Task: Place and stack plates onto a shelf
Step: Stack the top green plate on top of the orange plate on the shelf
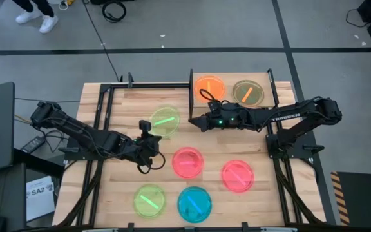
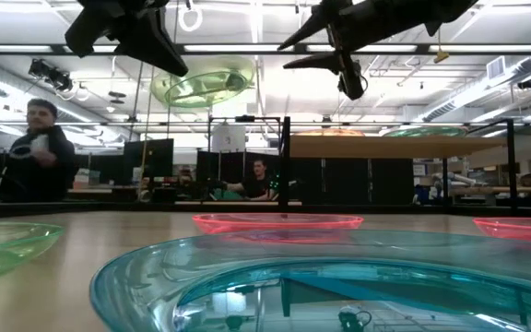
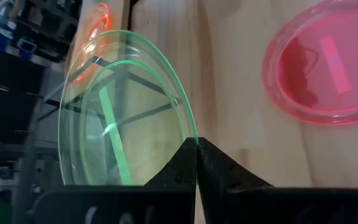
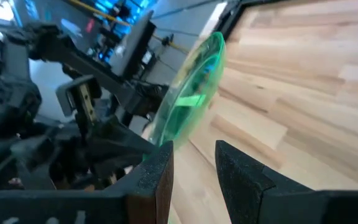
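I'm seeing the wooden table (image 1: pixel 118 193) carrying two pink plates (image 1: pixel 187 162), a green plate (image 1: pixel 149 200) and a teal plate (image 1: pixel 194 203); the shelf (image 1: pixel 227 78) is bearing an orange plate (image 1: pixel 209 87) and another plate (image 1: pixel 248 92) beside it.

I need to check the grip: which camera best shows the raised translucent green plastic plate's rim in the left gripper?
The left wrist view: the green plate has its rim pinched between the shut left gripper. The high view shows it small, the low view from beneath, the right wrist view edge-on.

Left claw (image 1: pixel 148 138) pinched shut, raised, right claw (image 1: pixel 196 122) open, empty, raised
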